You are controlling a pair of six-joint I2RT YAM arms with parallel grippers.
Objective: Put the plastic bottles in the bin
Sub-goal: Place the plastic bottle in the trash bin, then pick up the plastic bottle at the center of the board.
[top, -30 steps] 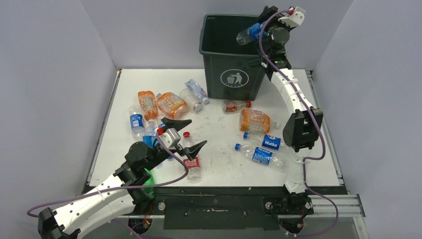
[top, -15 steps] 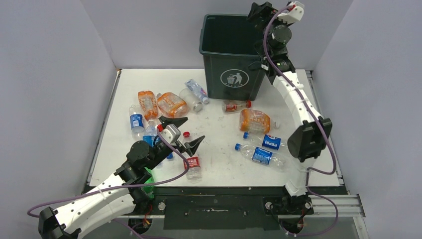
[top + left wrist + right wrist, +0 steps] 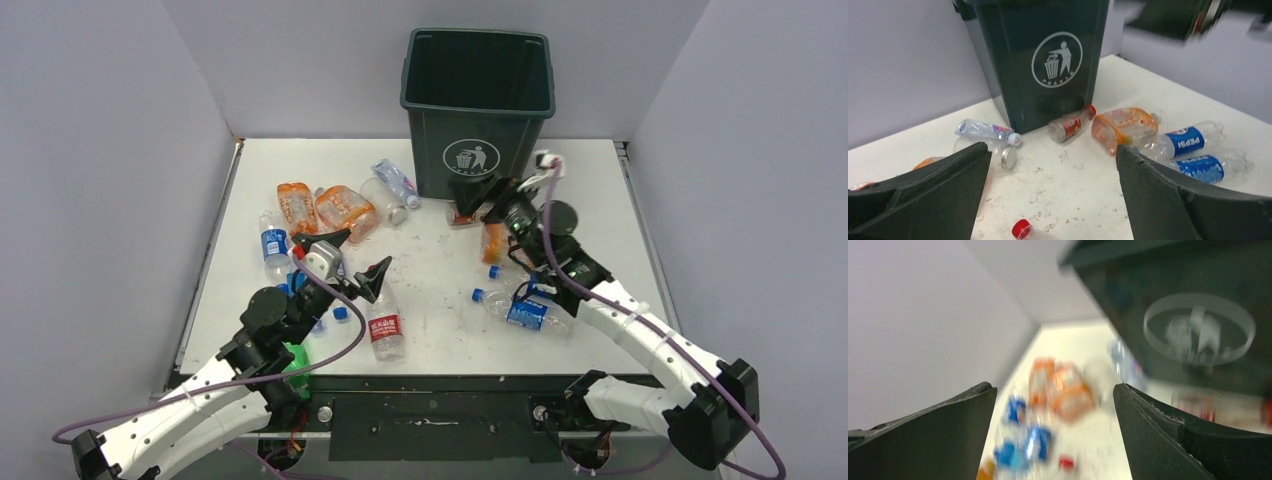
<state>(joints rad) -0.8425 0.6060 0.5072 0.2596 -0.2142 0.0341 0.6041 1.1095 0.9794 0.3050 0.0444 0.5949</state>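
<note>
Plastic bottles (image 3: pixel 345 208) crowd the desk (image 3: pixel 440 290); the right gripper (image 3: pixel 474 200), jaws wide and empty as on the left gripper (image 3: pixel 362 252), could scatter them if it swings low by the bin (image 3: pixel 500 130).

A white table (image 3: pixel 430 262) seen from above, with a tall dark green bin (image 3: pixel 512 135) at its far edge. Crushed plastic bottles (image 3: pixel 384 202) lie scattered in front of it, with two orange bottles (image 3: pixel 345 210) at left and a blue-labelled bottle (image 3: pixel 525 313) at right. The left gripper (image 3: pixel 358 255) hovers, jaws spread wide, near a red-labelled bottle (image 3: pixel 384 326). The right gripper (image 3: pixel 478 200) hovers just before the bin.
</note>
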